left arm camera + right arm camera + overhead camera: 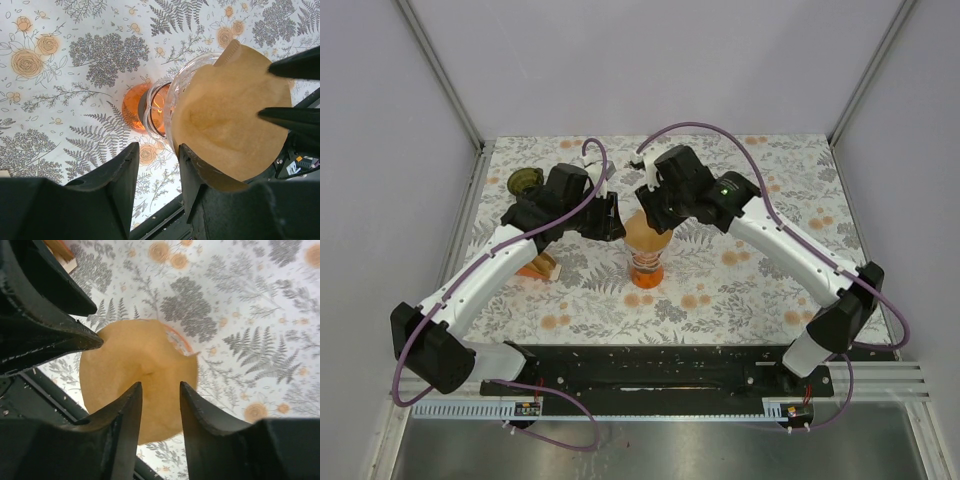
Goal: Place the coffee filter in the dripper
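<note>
A brown paper coffee filter [648, 238] sits opened in the clear glass dripper [647, 268] with an orange base at the table's middle. In the left wrist view the filter [230, 115] fills the dripper's cone [175, 95]. In the right wrist view the filter [135, 365] covers the dripper, whose rim [180, 340] shows at the right. My left gripper [608, 218] is open just left of the dripper, its jaws [157, 155] empty. My right gripper [655, 215] is open right above the filter, its jaws [160, 395] empty.
A dark round lid-like object [524, 182] lies at the back left. An orange and white box [540, 266] lies under my left arm. The floral tablecloth [770, 280] covers the table, with frame rails at the sides.
</note>
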`<state>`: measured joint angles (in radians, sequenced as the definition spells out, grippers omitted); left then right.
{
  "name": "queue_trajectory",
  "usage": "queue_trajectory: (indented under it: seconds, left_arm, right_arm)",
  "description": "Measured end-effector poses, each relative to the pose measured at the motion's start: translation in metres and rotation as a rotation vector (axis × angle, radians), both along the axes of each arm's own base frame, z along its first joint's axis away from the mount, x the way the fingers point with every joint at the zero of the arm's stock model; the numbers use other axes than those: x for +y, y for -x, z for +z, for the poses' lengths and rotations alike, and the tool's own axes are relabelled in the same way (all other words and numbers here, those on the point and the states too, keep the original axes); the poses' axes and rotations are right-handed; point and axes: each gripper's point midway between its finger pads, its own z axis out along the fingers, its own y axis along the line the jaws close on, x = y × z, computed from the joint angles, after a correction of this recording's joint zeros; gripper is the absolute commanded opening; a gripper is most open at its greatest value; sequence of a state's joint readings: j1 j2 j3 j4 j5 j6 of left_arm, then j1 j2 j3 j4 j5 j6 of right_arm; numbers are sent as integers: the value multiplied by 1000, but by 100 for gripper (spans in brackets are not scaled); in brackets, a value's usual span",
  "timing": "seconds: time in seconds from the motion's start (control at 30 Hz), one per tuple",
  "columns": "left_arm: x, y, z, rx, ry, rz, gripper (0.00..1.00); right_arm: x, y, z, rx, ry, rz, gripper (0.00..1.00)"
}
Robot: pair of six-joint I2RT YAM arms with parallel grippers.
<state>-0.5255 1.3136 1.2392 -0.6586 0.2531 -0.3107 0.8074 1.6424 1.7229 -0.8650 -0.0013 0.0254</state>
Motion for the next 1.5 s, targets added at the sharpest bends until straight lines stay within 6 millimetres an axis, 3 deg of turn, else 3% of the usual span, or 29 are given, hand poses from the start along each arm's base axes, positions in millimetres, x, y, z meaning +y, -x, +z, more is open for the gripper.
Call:
queue_trajectory:
  seconds: [0.23, 0.33, 0.4, 0.63, 0.77, 1.3, 1.5]
  left_arm:
    - [0, 0, 1, -3, 1, 0, 41]
    - [0, 0, 1, -3, 1, 0, 41]
    - [0, 0, 1, -3, 1, 0, 41]
    - [0, 0, 1, -3, 1, 1, 41]
    - [0, 0, 1, -3, 1, 0, 41]
    - [-1, 1, 1, -3, 1, -3, 42]
    - [1, 1, 3, -14, 0, -1, 52]
  right_arm:
    - [-25, -3, 54, -171, -79, -84, 63]
    - [-34, -3, 61, -209, -88, -114, 63]
    - [-35, -6, 55, -207, -73, -126, 64]
    - [-35, -11, -6, -107, 39, -137, 67]
    - [-34, -12, -27, -70, 69, -138, 67]
    - [-26, -14, -58, -22, 66, -118, 67]
    - [-24, -14, -60, -15, 63, -113, 68]
